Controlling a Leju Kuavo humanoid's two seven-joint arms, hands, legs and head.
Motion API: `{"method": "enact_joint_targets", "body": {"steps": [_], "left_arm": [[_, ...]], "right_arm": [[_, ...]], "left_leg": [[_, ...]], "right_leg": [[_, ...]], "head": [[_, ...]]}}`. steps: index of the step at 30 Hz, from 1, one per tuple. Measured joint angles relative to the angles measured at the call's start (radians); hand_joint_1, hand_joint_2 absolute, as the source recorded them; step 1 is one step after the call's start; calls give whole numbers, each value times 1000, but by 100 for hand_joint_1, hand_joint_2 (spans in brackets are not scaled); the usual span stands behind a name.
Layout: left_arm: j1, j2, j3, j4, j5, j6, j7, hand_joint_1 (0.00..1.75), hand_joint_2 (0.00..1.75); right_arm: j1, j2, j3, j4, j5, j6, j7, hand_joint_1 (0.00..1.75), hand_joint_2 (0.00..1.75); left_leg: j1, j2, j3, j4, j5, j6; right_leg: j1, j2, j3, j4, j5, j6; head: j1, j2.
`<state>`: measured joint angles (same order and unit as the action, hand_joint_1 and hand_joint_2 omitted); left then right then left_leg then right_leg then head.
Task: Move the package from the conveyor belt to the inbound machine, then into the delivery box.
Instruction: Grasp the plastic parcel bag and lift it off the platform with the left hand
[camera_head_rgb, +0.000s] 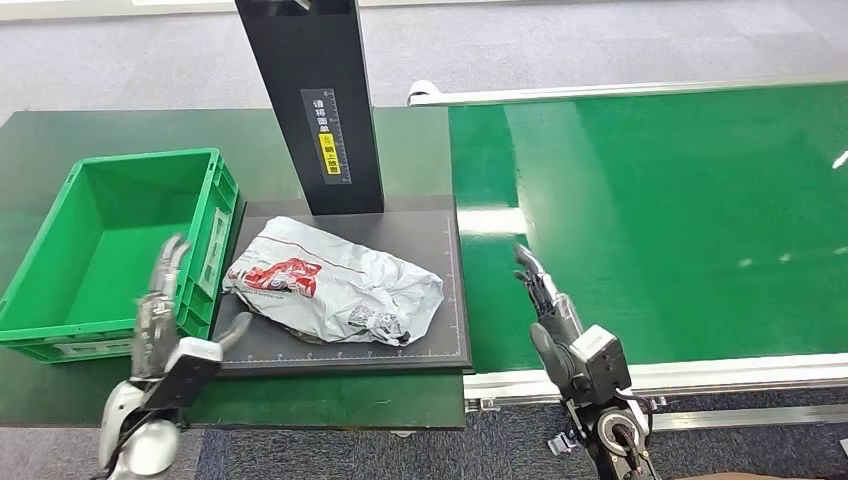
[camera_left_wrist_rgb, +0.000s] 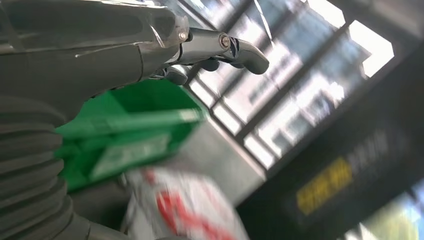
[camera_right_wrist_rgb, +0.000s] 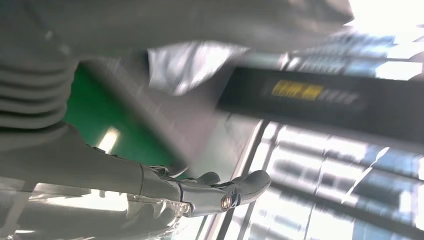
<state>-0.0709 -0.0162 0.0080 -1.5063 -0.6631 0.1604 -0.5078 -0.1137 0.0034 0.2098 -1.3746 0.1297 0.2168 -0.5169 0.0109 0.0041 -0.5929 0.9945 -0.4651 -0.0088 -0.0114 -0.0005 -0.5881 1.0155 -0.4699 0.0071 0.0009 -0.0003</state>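
A crumpled grey package (camera_head_rgb: 335, 282) with a red print lies on the dark platform (camera_head_rgb: 450, 300) of the inbound machine, in front of its black post (camera_head_rgb: 315, 100). The package also appears blurred in the left wrist view (camera_left_wrist_rgb: 185, 210) and the right wrist view (camera_right_wrist_rgb: 192, 65). My left hand (camera_head_rgb: 165, 320) is raised, fingers spread and empty, just left of the package beside the green box (camera_head_rgb: 110, 250). My right hand (camera_head_rgb: 550, 310) is held open over the green conveyor belt (camera_head_rgb: 680, 220), right of the platform, holding nothing.
The green delivery box (camera_left_wrist_rgb: 130, 125) stands empty at the left on a dark green table (camera_head_rgb: 350, 400). The belt's metal rail (camera_head_rgb: 700, 375) runs along the near right edge. Grey carpet floor lies beyond.
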Motion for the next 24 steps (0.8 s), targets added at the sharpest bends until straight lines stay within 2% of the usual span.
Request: {"method": "enact_joint_targets", "body": {"steps": [4, 8, 13, 17, 22, 23, 24], "left_arm": [[-137, 15, -118, 233, -87, -59, 9, 0, 175], [-248, 13, -201, 489, -121, -39, -20, 0, 175], [-363, -11, -251, 716, -126, -7, -40, 0, 175], [-432, -33, -265, 829, -116, -1, -45, 0, 175], [-471, -45, -274, 901, -111, 9, -53, 0, 175], [-478, -47, -276, 911, -111, 10, -53, 16, 175], [-484, -49, -278, 921, -111, 10, -53, 59, 175]], "right_arm": [[11, 37, 7, 13, -60, 85, -9, 0, 175], [15, 69, 34, 33, -72, 107, -16, 0, 175], [-3, 93, 55, 39, -74, 109, -7, 0, 175], [-22, 106, 57, 41, -79, 110, -2, 0, 175], [-27, 109, 58, 41, -83, 113, -1, 0, 175], [-27, 109, 58, 41, -83, 114, 0, 0, 175], [-27, 109, 58, 40, -84, 115, 0, 0, 175]], "left_leg": [[0, 1, 1, 0, 1, 0], [0, 2, 2, 0, 1, 0], [0, -1, 1, 0, 1, 0], [0, -2, 2, 0, 1, 0], [0, -3, 5, 0, 1, 0], [0, -3, 6, 0, 1, 0], [0, -3, 6, 0, 1, 0]], "right_leg": [[0, 0, 1, 0, 0, 0], [0, 1, 2, 0, 1, 0], [0, -1, 2, 0, 0, 0], [0, -2, 4, 0, 0, 0], [0, -3, 7, 0, 0, 0], [0, -3, 8, 0, 0, 0], [0, -3, 8, 0, 0, 0]], "head": [[0, 0], [0, 0], [0, 0], [0, 0], [0, 0], [0, 0], [0, 0]]}}
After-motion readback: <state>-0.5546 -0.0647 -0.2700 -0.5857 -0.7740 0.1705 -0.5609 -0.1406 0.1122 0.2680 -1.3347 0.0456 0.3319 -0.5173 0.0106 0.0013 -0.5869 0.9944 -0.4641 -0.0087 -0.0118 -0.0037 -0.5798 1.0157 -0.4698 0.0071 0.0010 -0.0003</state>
